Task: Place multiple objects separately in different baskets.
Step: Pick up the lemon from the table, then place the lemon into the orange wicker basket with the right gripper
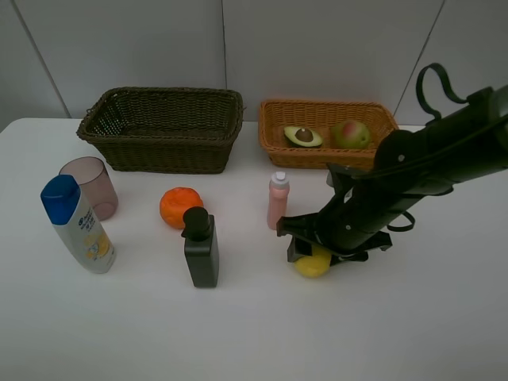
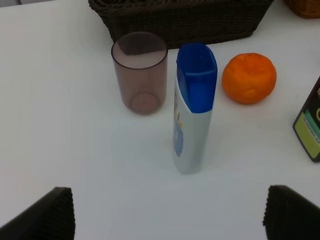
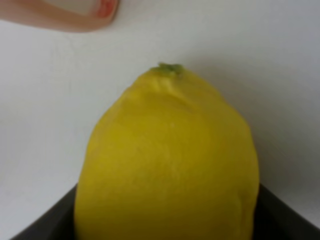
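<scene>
The right arm is all black, built of thick rounded links, and a thin black cable makes a loop above it. The left gripper has dark, wedge-shaped fingertips with a fine ribbed surface.

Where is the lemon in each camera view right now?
Exterior high: lemon right of centre on the table, in the right claw, near the pink bottle.
Left wrist: not in it.
Right wrist: lemon fills the picture, pink bottle beyond it.
Shared landmark: the pink bottle, in exterior and right wrist views.
</scene>
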Controlling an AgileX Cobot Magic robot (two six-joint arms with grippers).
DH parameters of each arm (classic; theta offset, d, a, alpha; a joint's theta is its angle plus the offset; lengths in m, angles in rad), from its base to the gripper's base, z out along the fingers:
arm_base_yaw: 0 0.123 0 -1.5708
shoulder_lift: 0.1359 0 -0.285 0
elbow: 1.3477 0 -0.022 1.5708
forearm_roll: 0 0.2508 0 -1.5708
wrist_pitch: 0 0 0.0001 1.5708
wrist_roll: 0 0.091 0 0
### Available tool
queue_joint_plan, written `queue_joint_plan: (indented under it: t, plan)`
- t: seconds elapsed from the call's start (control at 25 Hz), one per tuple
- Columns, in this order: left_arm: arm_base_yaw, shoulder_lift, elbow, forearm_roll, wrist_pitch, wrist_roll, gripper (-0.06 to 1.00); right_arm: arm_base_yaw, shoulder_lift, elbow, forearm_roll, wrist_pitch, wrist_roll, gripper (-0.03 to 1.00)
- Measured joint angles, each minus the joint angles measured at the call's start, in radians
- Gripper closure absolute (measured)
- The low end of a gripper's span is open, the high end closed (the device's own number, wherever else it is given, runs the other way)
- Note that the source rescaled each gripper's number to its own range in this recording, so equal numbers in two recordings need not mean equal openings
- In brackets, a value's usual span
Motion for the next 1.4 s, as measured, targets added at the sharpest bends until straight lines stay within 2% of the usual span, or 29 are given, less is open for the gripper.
queue_joint_plan:
  t: [0.64, 1.0, 1.4]
  plan:
    - [0.000, 0.000, 0.000, 0.000, 0.000, 0.000, -0.05, 0.000, -0.027, -0.004, -0.004, 0.043, 0.000, 0.54]
    - [0.000, 0.000, 0.000, 0.000, 0.000, 0.000, -0.05, 0.000, -0.038, -0.117, -0.068, 0.237, 0.000, 0.54]
    - [0.000, 0.000, 0.000, 0.000, 0.000, 0.000, -0.05, 0.000, -0.041, -0.324, -0.250, 0.536, 0.049, 0.54]
